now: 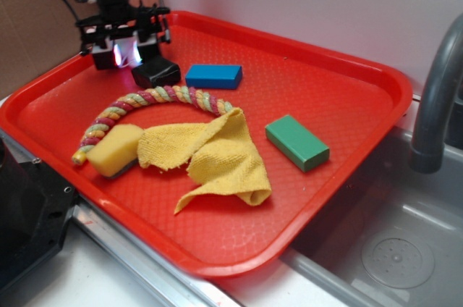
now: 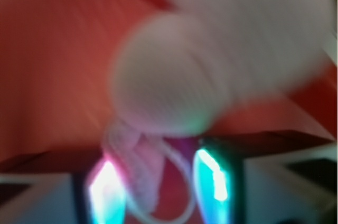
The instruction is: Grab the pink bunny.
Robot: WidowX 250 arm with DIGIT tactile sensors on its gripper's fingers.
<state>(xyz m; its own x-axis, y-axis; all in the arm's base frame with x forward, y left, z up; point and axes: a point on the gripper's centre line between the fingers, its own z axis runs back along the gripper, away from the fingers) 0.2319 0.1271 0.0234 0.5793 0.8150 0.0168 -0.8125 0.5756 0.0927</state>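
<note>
The pink bunny (image 2: 211,60) bulges blurrily ahead of the jaws, a pale limb trailing between them. The gripper (image 1: 127,52) seems part-open; whether it pinches, I can't tell. Gripping only that limb risks slipping; the black block (image 1: 155,72) crowds alongside.

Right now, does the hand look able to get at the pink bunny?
Probably yes. In the blurry wrist view the bunny sits right ahead of the hand, a pale part of it already between the lit fingers. From outside, the hand hides the bunny; the black block lies close beside it.
</note>
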